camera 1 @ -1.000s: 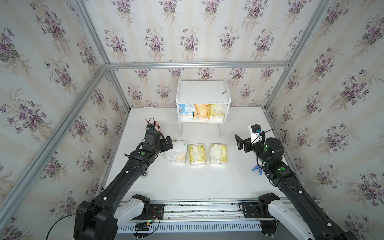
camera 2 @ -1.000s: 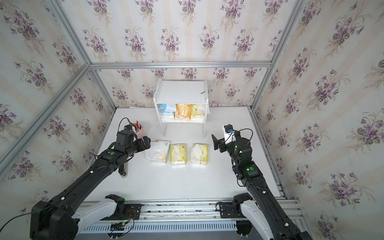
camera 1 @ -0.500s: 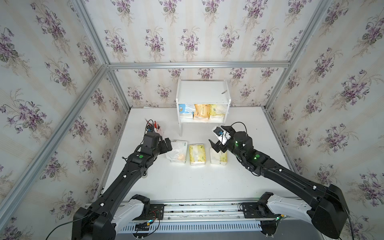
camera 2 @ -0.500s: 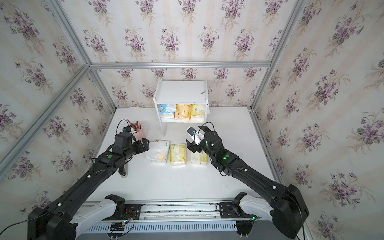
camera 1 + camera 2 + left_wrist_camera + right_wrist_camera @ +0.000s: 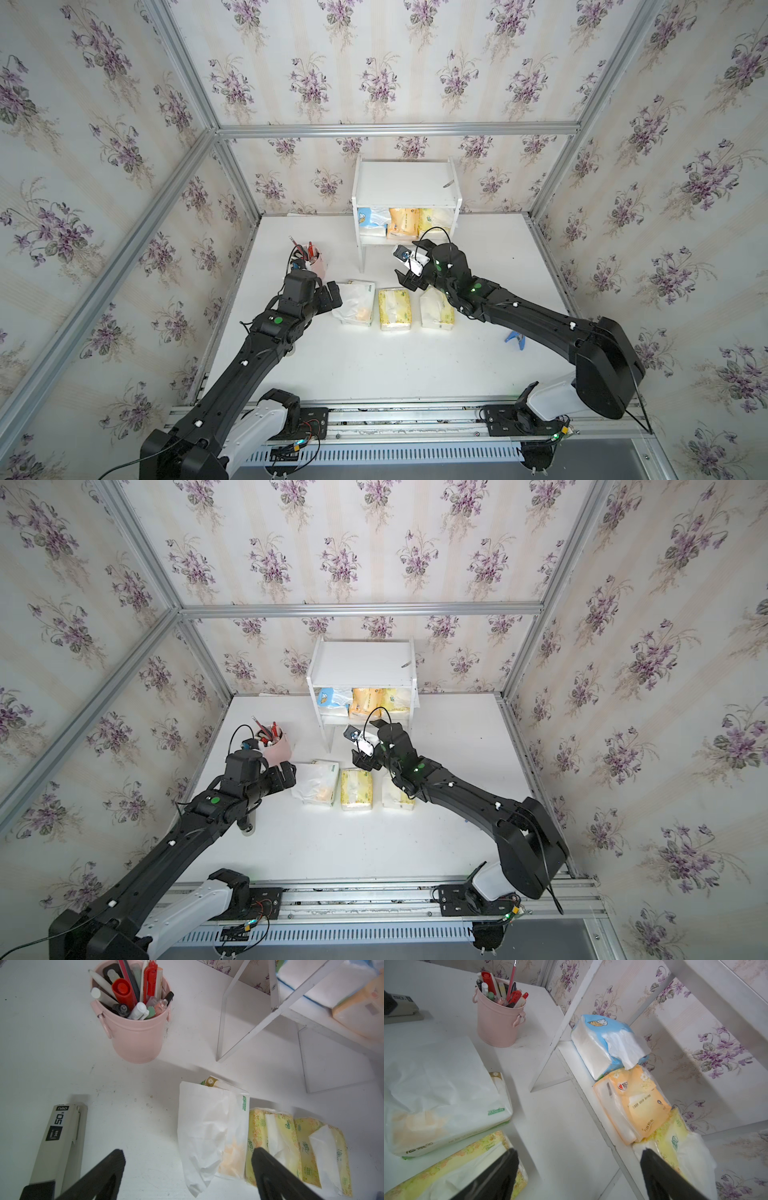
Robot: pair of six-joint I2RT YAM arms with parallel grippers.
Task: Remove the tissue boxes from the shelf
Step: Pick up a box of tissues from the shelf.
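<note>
Hiding part of one yellow tissue pack [image 5: 434, 314], the right gripper [image 5: 579, 1151] faces the shelf [image 5: 405, 183], jaws apart; the left gripper [image 5: 188, 1150] hovers, likewise spread.

Violet-flowered wallpaper [image 5: 374, 62] and aluminium framing [image 5: 395, 129] enclose a white tabletop [image 5: 374, 365].

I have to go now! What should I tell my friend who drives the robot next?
Left gripper: open, empty, over the table by the white pack.
Right gripper: open, empty, facing the shelf near the shelf yellow pack.
Done: white pack, middle yellow pack and end yellow pack lie in a row on the table.
Left: blue-and-white pack, orange pack and shelf yellow pack sit on the lower board; take them out.
</note>
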